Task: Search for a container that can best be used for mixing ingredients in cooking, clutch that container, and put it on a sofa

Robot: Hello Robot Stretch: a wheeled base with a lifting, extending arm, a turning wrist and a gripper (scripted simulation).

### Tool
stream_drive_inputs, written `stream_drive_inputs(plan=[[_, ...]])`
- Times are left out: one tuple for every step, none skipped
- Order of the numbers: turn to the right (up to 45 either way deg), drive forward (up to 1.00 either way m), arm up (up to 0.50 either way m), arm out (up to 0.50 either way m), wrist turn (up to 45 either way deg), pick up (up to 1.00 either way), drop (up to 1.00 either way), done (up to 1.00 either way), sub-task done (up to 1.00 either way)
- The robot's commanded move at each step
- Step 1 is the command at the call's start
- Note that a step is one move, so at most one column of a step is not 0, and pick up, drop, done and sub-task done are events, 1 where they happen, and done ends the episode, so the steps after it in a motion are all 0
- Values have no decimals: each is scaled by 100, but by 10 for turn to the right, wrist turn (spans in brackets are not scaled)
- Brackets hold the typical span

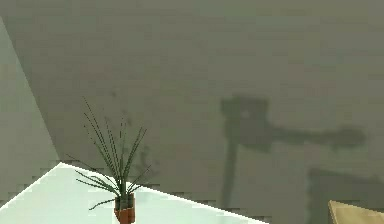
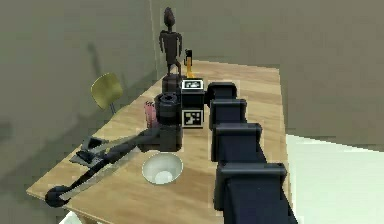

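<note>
A furnished room of a home is being shown. A wooden table [image 2: 262, 100] is being used to carry household things, among them a white bowl [image 2: 161, 170], a small bottle [image 2: 187, 63] and a dark statue of a standing figure [image 2: 171, 45], and an olive chair [image 2: 107, 92] is being kept near its far side. In the forward view, a corner of plain grey walls and pale floor is being occupied by a spiky potted plant [image 1: 122, 190] in a reddish pot.
</note>
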Motion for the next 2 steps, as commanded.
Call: stream_drive_inputs(plan=[[0,0,0,0,450,0,0,0,0],[0,0,0,0,240,0,0,0,0]])
